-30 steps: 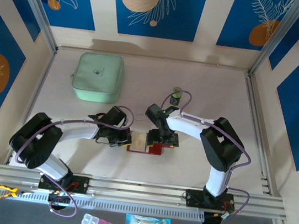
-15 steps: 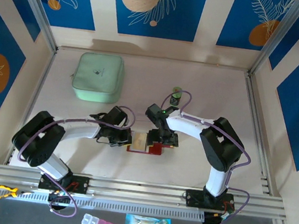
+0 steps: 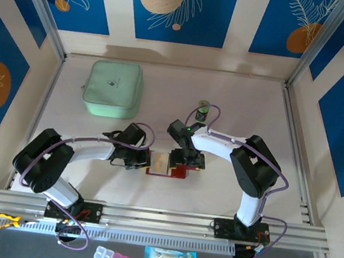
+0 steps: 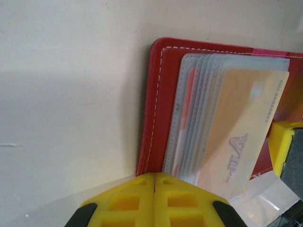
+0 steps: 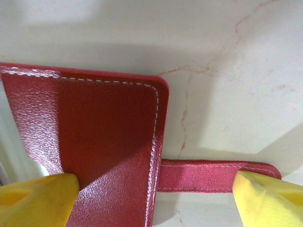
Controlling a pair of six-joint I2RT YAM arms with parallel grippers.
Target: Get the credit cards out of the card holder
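**Figure. Card holder braced between two grippers, cards not yet withdrawn.** A flat, dark-red, stitched card holder [image 3: 180, 172] was recorded lying open on the pale table [image 3: 239, 106], near the middle. It lay between the two grippers and well apart from the square mint-green pouch [image 3: 113, 89] at far left. The left gripper [image 4: 155, 198] was seen with its yellow fingers pressed fully together at the holder's left edge, beside a fan of clear plastic sleeves [image 4: 187, 137]. Whether a sleeve edge was pinched could not be told. The right gripper [image 5: 151, 191] was spread wide, one finger over the red cover and the other at the end of the pink snap tab [image 5: 208, 176], with nothing clamped.

A tan-yellow rectangular card [image 4: 241, 127] was lodged in the uppermost sleeve, and a reddish-orange card [image 4: 191, 90] in a lower one.

It was judged that, were a card pulled while the cover was only lightly pinned, the whole holder could be dragged left. The sleeve could also be lifted along with the card.

The sleeves and card lettering were resolved by the left wrist view, whereas from above they were reduced to a tan patch. The tab and stitching were supplied by the right wrist view.
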